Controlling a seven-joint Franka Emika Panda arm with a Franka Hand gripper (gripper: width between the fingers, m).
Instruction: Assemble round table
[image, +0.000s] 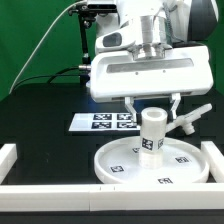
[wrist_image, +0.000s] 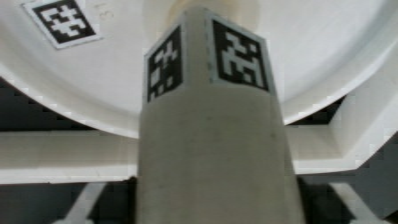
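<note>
Exterior view first: the big rimmed round disc (image: 120, 165) lies flat on the black worktop (image: 40, 110). It's down by the edge nearest that camera and over toward the exterior view's right corner, tucked in close to the white rails (image: 100, 196) that run along the edges there. The short cylinder post (image: 152, 138) stands upright pretty much dead center on the disc, with one of its tags (image: 150, 145) facing the camera.

The gripper (image: 152, 108) hangs right over the post with its jaws partly closed, stopped on it. Its fingers (image: 176, 104) sit one out to each side of the post's top with no gap on either side, so the grip is closed on the post and it is pinched.

The armed foot piece (image: 190, 120) sits just past the disc's far rim, toward the exterior view's right. Can't tell if it actually touches the rim. The marker board (image: 105, 122) is flat on the worktop beyond the disc, toward the exterior view's left.

Wrist view is basically all post (wrist_image: 210, 130). It fills the middle, with two tags (wrist_image: 240, 55) side by side on it. The white disc (wrist_image: 107, 75) spreads out behind it with another tag of its own. That shot is too soft at the edges to make out the fingers properly.
</note>
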